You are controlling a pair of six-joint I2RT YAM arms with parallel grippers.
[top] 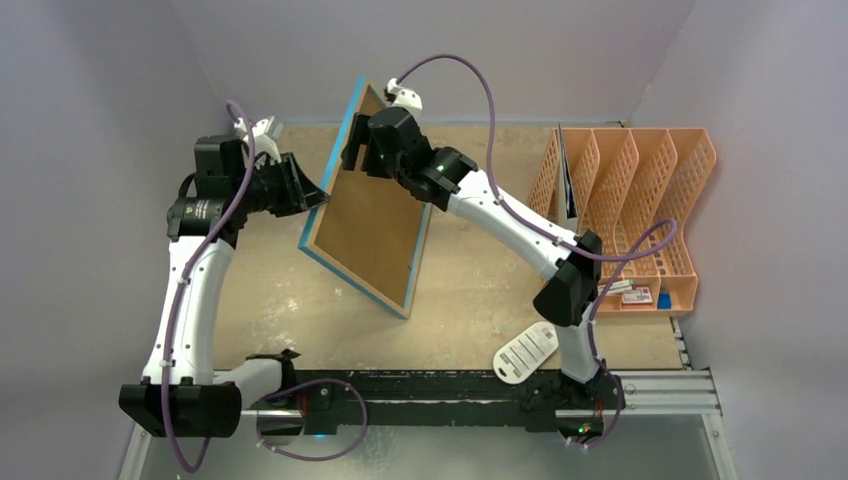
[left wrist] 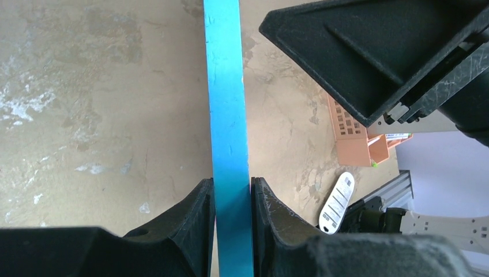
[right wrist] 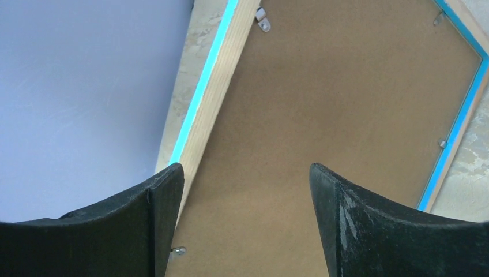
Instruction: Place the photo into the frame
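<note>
Tilting steeply over the table, the large rectangular picture frame [top: 352, 278], blue at its edges and light wood on its back, is held at the middle of the scene with its back turned toward the arms. A plain brown backing board [top: 368, 215] is seated in it.

The picture frame's left border is pinched between the fingers of the left gripper [top: 315, 195]. The pinch is seen best in the left wrist view, where both black pads are pressed flat against the blue edge. The right gripper [top: 352, 150] is placed at the upper end of the picture frame. Its fingers are spread wide and nothing is held between them. The right wrist view alone shows the light wood rail and four small metal tabs [right wrist: 262, 17] at the board's edges.

The worn tan wooden tabletop [top: 480, 290] is seen whole only from above. At its right an orange perforated plastic file organiser [top: 640, 190] with four slots is set, and one dark sheet [top: 567, 185] is stood in the leftmost slot. A few markers and a small box [top: 635, 295] are laid at its front. One white oval tag [top: 525, 350] with black printing is found near the right arm's base; the print is too small to be read. Two purple cables [top: 490, 110] are counted, one along each arm.
</note>
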